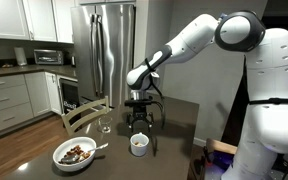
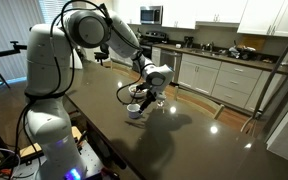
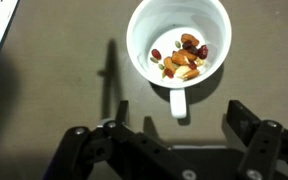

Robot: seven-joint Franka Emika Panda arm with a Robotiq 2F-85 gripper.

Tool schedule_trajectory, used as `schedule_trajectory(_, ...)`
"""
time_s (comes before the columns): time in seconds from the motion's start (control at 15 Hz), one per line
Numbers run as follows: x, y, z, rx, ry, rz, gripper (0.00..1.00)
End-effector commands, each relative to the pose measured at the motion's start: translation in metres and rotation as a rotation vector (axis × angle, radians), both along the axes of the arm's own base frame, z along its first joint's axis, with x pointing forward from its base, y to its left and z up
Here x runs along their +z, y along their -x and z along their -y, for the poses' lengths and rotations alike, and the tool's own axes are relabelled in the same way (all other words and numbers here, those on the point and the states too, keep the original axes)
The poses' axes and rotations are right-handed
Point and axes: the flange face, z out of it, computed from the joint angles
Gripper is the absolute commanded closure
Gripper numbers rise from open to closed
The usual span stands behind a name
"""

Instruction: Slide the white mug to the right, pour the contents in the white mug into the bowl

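The mug (image 1: 139,148) (food pieces (image 3: 184,57) inside) stands near the bowl (image 1: 57,153).

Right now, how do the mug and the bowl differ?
The mug is narrow and deep; the bowl is wide and shallow. The mug has a side handle; the bowl shows none. The mug stands under the open hand; the bowl sits off to the side. Both are white, upright and hold brownish food pieces.

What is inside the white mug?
The wrist view looks down into the white mug: small brown, red and tan food pieces lie heaped on its bottom. Whatever is under the heap is covered.
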Motion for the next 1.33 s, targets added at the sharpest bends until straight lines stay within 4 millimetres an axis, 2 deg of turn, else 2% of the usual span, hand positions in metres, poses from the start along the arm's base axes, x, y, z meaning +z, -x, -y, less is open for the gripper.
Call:
schedule_trajectory(0.0, 0.000, -0.009, 0.017, -0.133, -0.089, -0.046, 0.00)
schedule_trajectory(0.2, 0.000, -0.012, 0.024, -0.183, -0.151, -0.062, 0.00)
schedule_trajectory(0.27, 0.002, -0.013, 0.020, -0.131, -0.130, -0.037, 0.00)
schedule_trajectory(0.33, -0.001, -0.008, 0.023, -0.145, -0.113, -0.041, 0.00)
schedule_trajectory(0.47, 0.000, -0.009, 0.021, -0.141, -0.113, -0.038, 0.00)
schedule_trajectory(0.8, -0.012, -0.008, 0.027, -0.172, -0.204, -0.083, 0.00)
schedule_trajectory(1.27, -0.028, 0.008, 0.045, -0.250, -0.352, -0.162, 0.00)
